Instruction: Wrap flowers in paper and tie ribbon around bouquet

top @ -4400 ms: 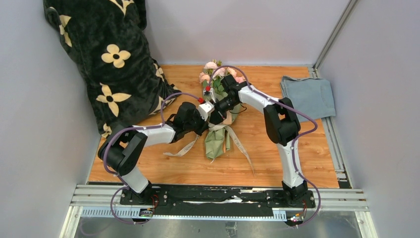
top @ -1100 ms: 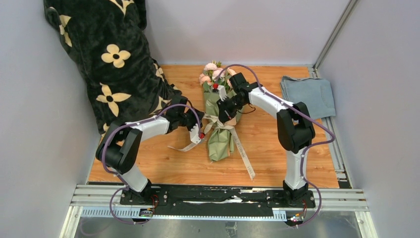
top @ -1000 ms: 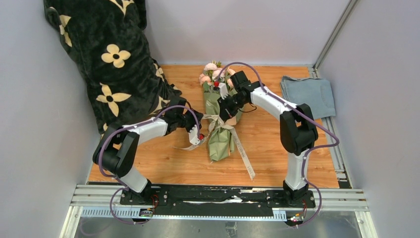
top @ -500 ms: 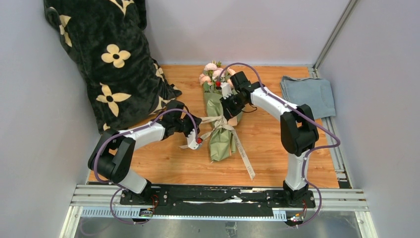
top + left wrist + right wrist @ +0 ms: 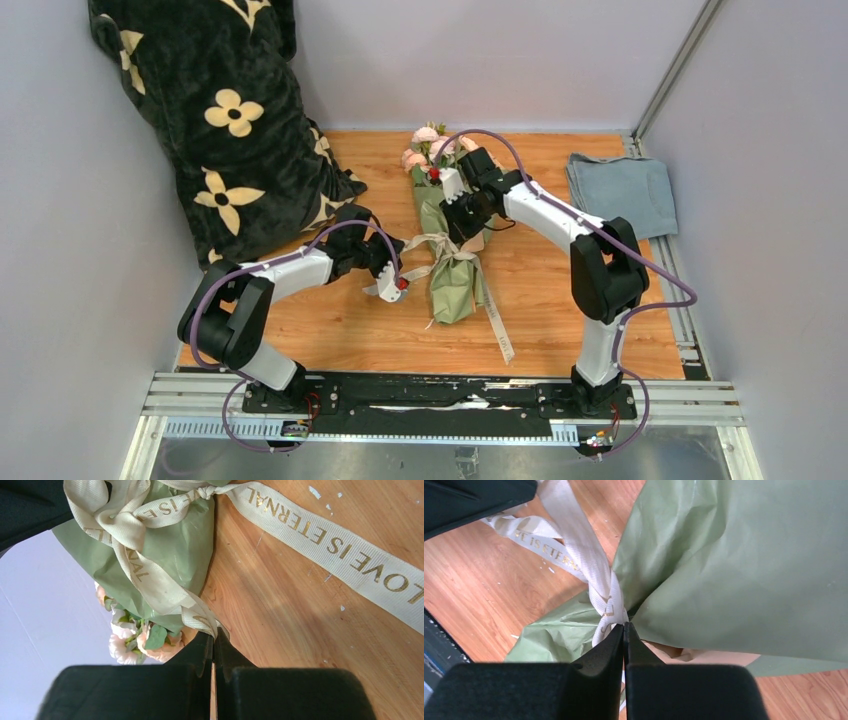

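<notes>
Mostly done I'd say: paper [image 5: 734, 555] wrapped, ribbon [image 5: 320, 540] knotted, left gripper [image 5: 213, 637] clamps its loop at 9 o'clock, right gripper [image 5: 624, 630] pinches the knot [image 5: 610, 607], only cinching remains.

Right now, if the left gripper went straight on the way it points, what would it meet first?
The left gripper pinches the ribbon at its tips, so that comes first; beyond, probably the paper, depth unclear.

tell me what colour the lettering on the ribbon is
Gold, printed on a cream ribbon; it shows best in the left wrist view.
</notes>
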